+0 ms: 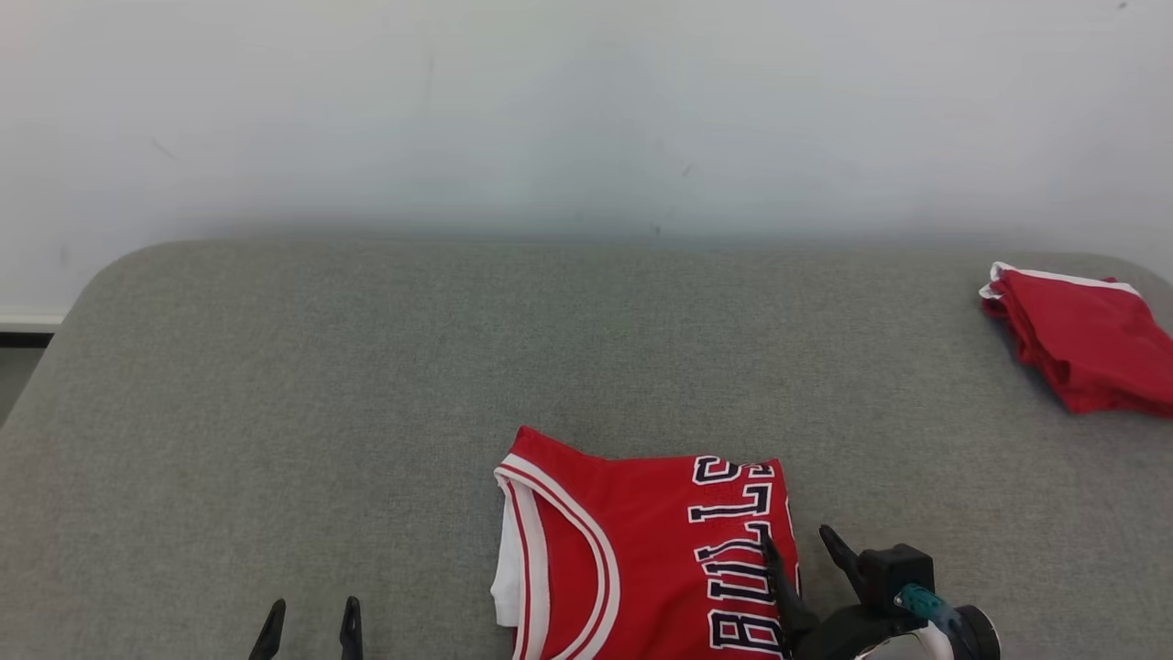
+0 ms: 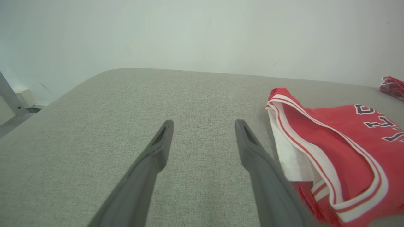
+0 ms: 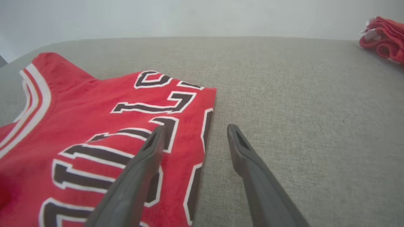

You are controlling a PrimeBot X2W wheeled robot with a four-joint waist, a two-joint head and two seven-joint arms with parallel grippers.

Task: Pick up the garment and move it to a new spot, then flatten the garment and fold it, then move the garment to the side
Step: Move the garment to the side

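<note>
The garment is a red jersey [image 1: 641, 559] with white-and-red striped trim and dark, white-edged "BULLS" lettering. It lies folded into a compact block at the near middle of the grey fabric-covered table [image 1: 367, 385], its lettering running along the right-hand edge and its curved trimmed opening facing left. In the left wrist view the jersey [image 2: 341, 148] shows a white inner layer peeking out under the striped trim. In the right wrist view the jersey [image 3: 104, 119] lies flat, its lettered edge straight.

The right tool [image 1: 795, 538] sits at that lettered edge with its fingers spread apart and nothing between them. In its own wrist view the right tool [image 3: 195, 127] straddles the edge — one finger over the lettering, the other over bare table just beside the cloth. Whether either finger touches the fabric cannot be told.

The left tool [image 1: 314, 605] is at the near edge of the table, well to the left of the jersey, fingers also apart and empty. In its wrist view the left tool [image 2: 204, 123] points across bare table, the jersey just off to one side.

At the far right of the table, well apart from the jersey, lies a second bundle of red cloth [image 1: 1081, 348] with white trim. A pale wall [image 1: 586, 110] stands behind the table.
</note>
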